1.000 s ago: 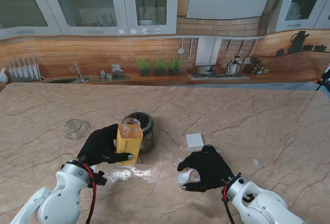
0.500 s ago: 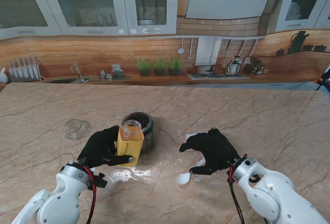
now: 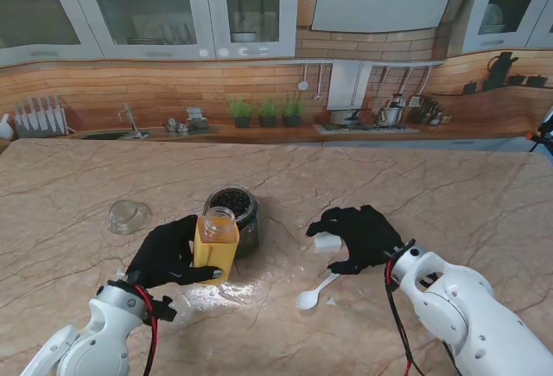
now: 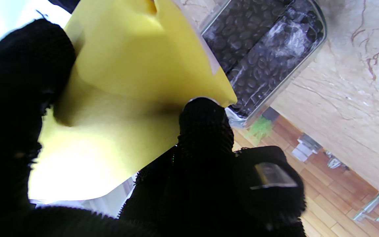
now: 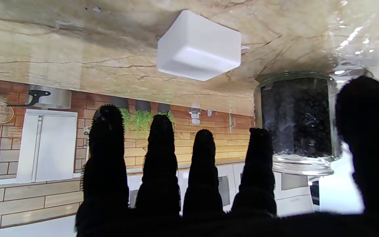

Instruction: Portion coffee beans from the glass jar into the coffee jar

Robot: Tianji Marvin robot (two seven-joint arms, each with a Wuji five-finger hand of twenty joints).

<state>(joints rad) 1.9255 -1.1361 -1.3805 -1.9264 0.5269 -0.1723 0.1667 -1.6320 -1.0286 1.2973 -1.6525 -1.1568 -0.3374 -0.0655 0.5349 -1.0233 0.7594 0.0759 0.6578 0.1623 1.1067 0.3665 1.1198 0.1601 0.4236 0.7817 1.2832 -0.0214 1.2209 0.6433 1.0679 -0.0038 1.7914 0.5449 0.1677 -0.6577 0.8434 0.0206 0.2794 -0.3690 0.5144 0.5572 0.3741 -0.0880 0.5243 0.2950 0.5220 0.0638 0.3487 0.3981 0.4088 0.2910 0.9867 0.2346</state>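
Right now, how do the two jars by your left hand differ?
The yellow jar wears an opaque yellow wrap and is narrower; the glass jar is clear, wider and packed with dark beans. The left hand grips the yellow jar; nothing holds the glass jar, which stands just behind it, farther from me. Both are upright with their lids off.

Coffee jar [image 3: 216, 242] touching glass jar [image 3: 235, 217], nearer me; spoon [image 3: 314, 292] right
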